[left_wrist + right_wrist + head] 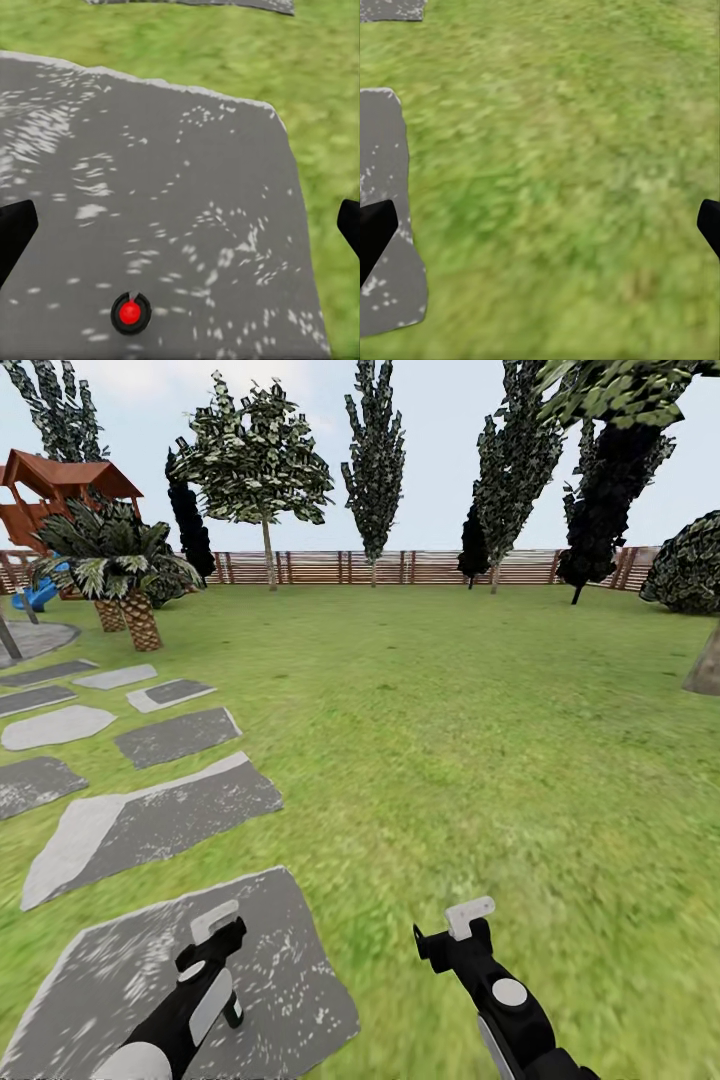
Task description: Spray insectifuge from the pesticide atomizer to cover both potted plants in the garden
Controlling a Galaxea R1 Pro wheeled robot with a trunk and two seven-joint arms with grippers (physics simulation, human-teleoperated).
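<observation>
The garden (440, 740) is seen from the head view as a wide green lawn, blurred in texture, closed at its far edge by a brown horizontal-slat fence (340, 567) running from ten to two o'clock.

At ten o'clock a wooden playhouse (55, 495) with a red-brown roof stands behind a palm (118, 565) with a scaly brown trunk. Below it, from nine to seven o'clock, grey stone paving slabs (170, 815) are laid in an irregular line across the grass, with green gaps between them. The nearest slab (290, 960) lies at seven o'clock, under the left hand (222, 928).

In the left wrist view this slab's speckled grey surface is shown, its edge meeting grass on one side, and a small round black thing with a red centre (130, 312) sits on it; what it is cannot be told. The fingers (15, 232) of the left hand are seen spread wide apart, nothing between them.

Tall trees (375, 455) are ranged along the fence from eleven to one o'clock. The middle of the lawn, from twelve to four o'clock, is open grass.

The right hand (455, 932) is held at five o'clock over bare grass. In the right wrist view its fingers (375, 229) are likewise set wide apart and hold nothing, with a slab edge (386, 225) beside one finger.

A round dark bush (690, 565) is seen at two o'clock.
</observation>
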